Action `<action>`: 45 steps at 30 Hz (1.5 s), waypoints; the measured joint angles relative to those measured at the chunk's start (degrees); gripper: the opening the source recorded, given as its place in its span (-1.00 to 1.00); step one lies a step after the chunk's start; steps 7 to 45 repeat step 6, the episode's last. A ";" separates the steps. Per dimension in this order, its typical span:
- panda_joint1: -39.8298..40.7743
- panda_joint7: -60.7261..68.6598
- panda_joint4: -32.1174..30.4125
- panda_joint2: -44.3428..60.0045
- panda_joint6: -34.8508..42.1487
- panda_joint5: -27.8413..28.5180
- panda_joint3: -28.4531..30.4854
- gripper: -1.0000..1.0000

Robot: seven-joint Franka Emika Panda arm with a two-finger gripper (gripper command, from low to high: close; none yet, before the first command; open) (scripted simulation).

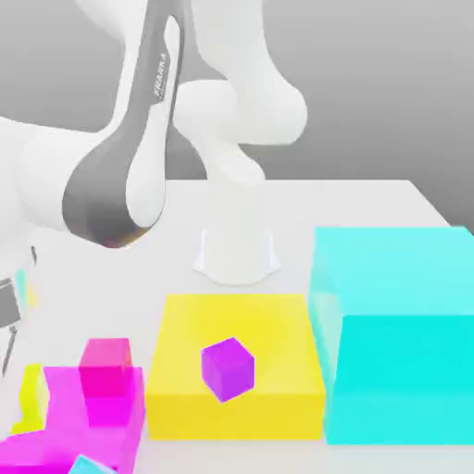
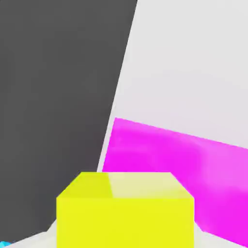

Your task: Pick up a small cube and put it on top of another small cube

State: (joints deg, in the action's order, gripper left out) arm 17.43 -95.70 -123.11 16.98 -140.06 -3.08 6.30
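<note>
Though the yellow cube (image 2: pixel 125 220) lies at the gripper (image 2: pixel 125 233), at six o'clock in the hand view, I cannot tell how far apart the fingers are or whether they hold it; a magenta block (image 2: pixel 169 160) shows beyond it; in the exterior view, the small purple cube (image 1: pixel 228 368) appears tilted against the broad yellow block (image 1: pixel 236 319); from that cube, the small pink cube (image 1: pixel 106 367) is at nine o'clock, the big cyan block (image 1: pixel 398 370) at three.

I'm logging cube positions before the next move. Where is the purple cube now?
In the exterior view, the purple cube rests on the yellow block, between the pink cube and the cyan block.
</note>
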 joint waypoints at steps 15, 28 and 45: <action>-0.26 -0.62 0.93 -3.29 4.28 0.85 0.27 1.00; -0.26 -0.62 0.93 -3.29 4.28 0.85 0.27 1.00; -0.26 -0.62 0.93 -3.29 4.28 0.85 0.27 1.00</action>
